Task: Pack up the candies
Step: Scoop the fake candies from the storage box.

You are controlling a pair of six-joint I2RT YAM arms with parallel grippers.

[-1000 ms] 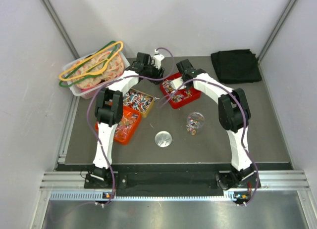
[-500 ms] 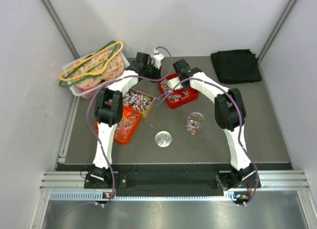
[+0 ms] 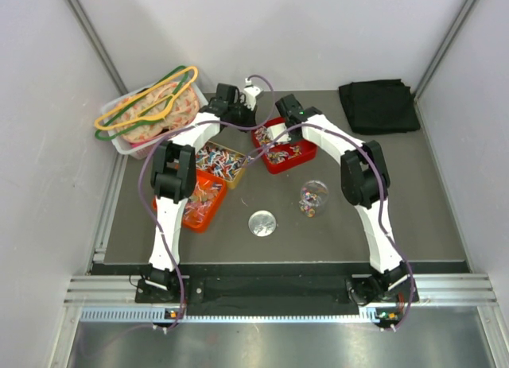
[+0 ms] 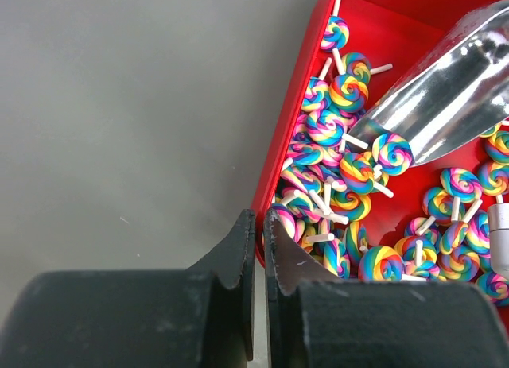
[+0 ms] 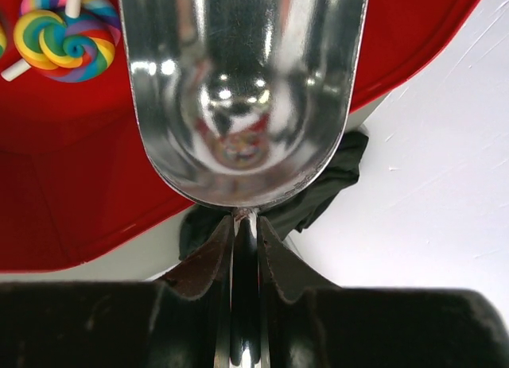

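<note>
The candies (image 4: 343, 145), rainbow-swirl lollipops on white sticks, lie heaped in a red tray (image 4: 413, 34), just ahead and to the right of the left gripper (image 4: 256, 225). That gripper's fingers are drawn together with only a sliver between them, their tips at the tray's outer rim; whether the rim is pinched cannot be told.

A metal scoop (image 4: 445, 106) reaches in from the far right of this gripper, its lip resting among the sweets. The right gripper (image 5: 245, 225) is clamped on the scoop's thin handle, with the bowl directly ahead of its fingertips and one lollipop up to the left.

To the left of the left gripper the grey bench (image 4: 119, 106) is bare. From above, a yellow tray (image 3: 221, 163) and an orange tray (image 3: 199, 199), both holding sweets, sit nearer the left arm's base. A clear jar (image 3: 314, 197) and its lid (image 3: 262, 223) stand nearer the bases than both grippers.
</note>
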